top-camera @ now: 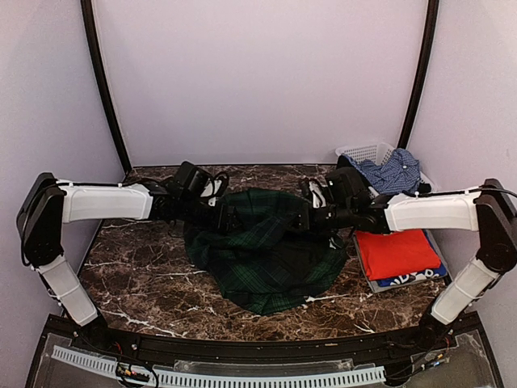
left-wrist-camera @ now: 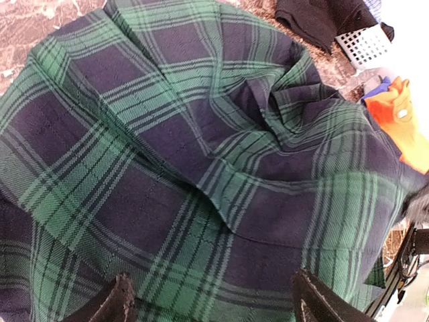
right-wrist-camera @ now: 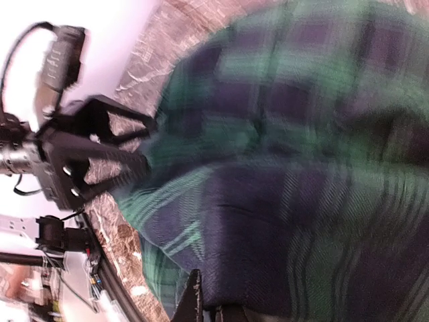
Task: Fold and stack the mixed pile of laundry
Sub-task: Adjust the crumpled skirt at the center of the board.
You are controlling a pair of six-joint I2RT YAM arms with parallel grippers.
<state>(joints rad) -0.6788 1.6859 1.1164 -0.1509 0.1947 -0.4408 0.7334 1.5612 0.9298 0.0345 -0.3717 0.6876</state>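
Observation:
The dark green tartan skirt [top-camera: 262,255] lies bunched at the table's middle, its far edge raised between the two grippers. My left gripper [top-camera: 220,212] is at the skirt's far left edge. In the left wrist view its jaws stand wide apart over the tartan cloth [left-wrist-camera: 201,154], with nothing between the fingertips [left-wrist-camera: 115,305]. My right gripper [top-camera: 313,215] is at the skirt's far right edge. In the blurred right wrist view one finger [right-wrist-camera: 194,303] shows and the skirt [right-wrist-camera: 288,201] drapes over the rest, so it looks pinched. The red-orange T-shirt [top-camera: 397,252] lies folded on the royal blue one [top-camera: 414,277].
A grey tray [top-camera: 365,279] under the folded shirts sits at the right. A white slotted basket [top-camera: 365,152] at the back right holds the light blue patterned shirt [top-camera: 396,172]. A black garment [left-wrist-camera: 315,20] lies beside it. The left gripper [right-wrist-camera: 100,144] shows in the right wrist view.

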